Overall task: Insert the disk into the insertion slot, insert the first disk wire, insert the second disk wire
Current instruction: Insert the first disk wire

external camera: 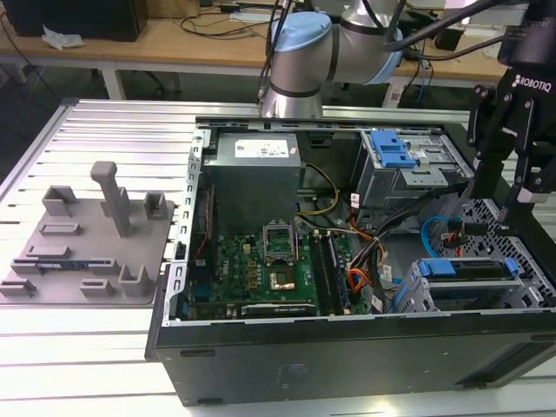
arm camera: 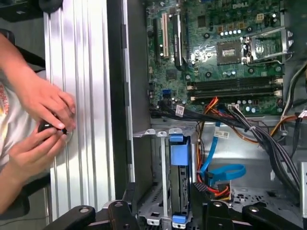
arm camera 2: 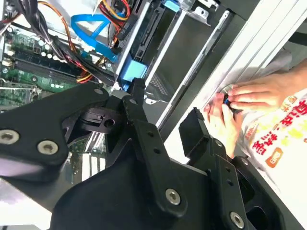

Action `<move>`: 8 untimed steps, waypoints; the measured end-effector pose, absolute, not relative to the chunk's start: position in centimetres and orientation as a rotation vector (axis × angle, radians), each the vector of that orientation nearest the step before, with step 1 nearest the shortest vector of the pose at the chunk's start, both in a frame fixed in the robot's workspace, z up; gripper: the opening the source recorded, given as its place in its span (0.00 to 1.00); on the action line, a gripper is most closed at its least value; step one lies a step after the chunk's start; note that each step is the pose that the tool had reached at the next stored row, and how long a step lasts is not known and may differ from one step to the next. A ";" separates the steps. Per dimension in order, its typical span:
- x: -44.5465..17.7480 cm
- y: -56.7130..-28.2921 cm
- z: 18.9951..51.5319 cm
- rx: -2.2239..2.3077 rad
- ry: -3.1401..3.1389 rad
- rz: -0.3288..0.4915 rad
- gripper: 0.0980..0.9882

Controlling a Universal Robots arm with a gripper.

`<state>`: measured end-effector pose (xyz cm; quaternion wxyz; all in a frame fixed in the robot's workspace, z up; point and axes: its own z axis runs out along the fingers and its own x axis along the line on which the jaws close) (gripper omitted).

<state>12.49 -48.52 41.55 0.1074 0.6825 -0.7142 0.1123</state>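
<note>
Air is all the gripper (external camera: 508, 178) holds: its jaws stand apart with nothing between them, and the second wrist view says the same. From where I stand it hangs at about two o'clock in the exterior view, above the far end of the open computer case (external camera: 347, 356), touching nothing.

Just below it, toward four o'clock, sits the insertion slot (external camera: 415, 300), the grey perforated cage. The disk (external camera: 473, 269) lies inside it, its blue carrier level with the opening as far as I can make out. I would call the first step done.

A blue cable (external camera: 432, 233), likely one of the disk wires, loops beside the cage at about three o'clock, near the disk's end. Whether its plug is seated I cannot tell, and the red and yellow leads next to it are just as hard to read. So the two wire steps look open, or at least unproven.

Further out, the motherboard (external camera: 252, 252) fills the case floor around six o'clock and the taller bay (external camera: 382, 182) with its blue latch stands at one o'clock. A grey fixture tray (external camera: 87, 248) lies at nine o'clock on the ribbed table (external camera: 113, 130). A person's hands (arm camera: 45, 108) rest on that table just outside the case wall, pinching some small dark object.
</note>
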 end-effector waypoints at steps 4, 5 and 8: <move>12.5 -47.4 41.1 1.943 -2.122 0.357 0.52; 12.6 -46.3 41.1 1.942 -2.121 0.359 0.52; 14.5 -44.8 40.5 1.942 -2.120 0.358 0.52</move>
